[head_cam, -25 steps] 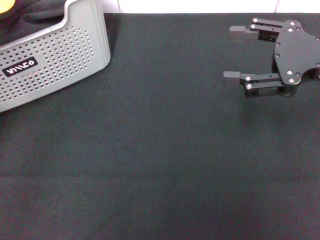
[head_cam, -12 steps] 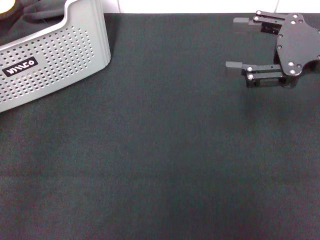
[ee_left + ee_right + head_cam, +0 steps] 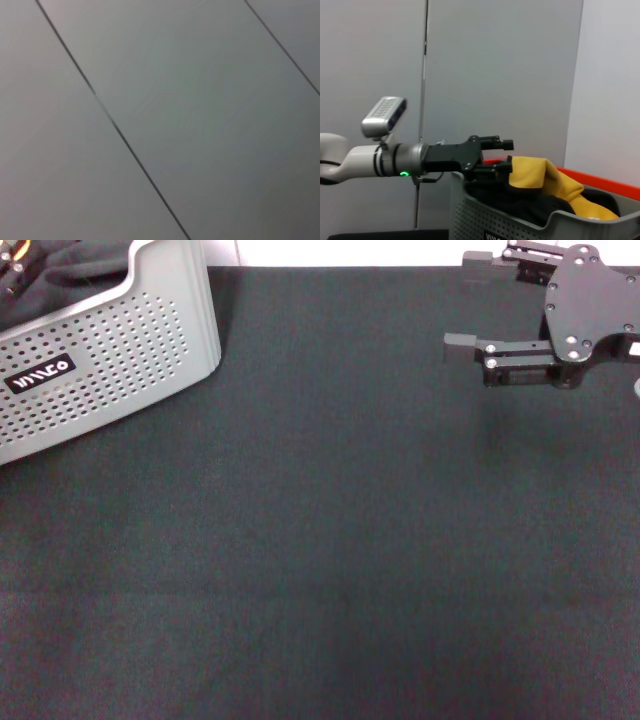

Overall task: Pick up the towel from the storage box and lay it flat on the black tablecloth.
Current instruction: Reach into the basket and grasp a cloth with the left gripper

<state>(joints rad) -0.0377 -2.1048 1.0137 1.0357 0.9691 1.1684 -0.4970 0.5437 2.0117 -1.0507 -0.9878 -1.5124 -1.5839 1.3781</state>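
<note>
Over the box point(image 3: 520, 220), the left gripper point(image 3: 507, 152) is open at the towel point(image 3: 545, 182), whose yellow-orange face is seen draped on dark fabric point(image 3: 520, 202) inside. Well apart, the right gripper point(image 3: 462, 298) is held wide open and empty above the black tablecloth point(image 3: 320, 540).

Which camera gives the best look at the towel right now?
The right wrist view: the towel's yellow face rises above the box rim, at the left hand. The head view shows only a corner of the box's contents; the left wrist view shows none.
</note>
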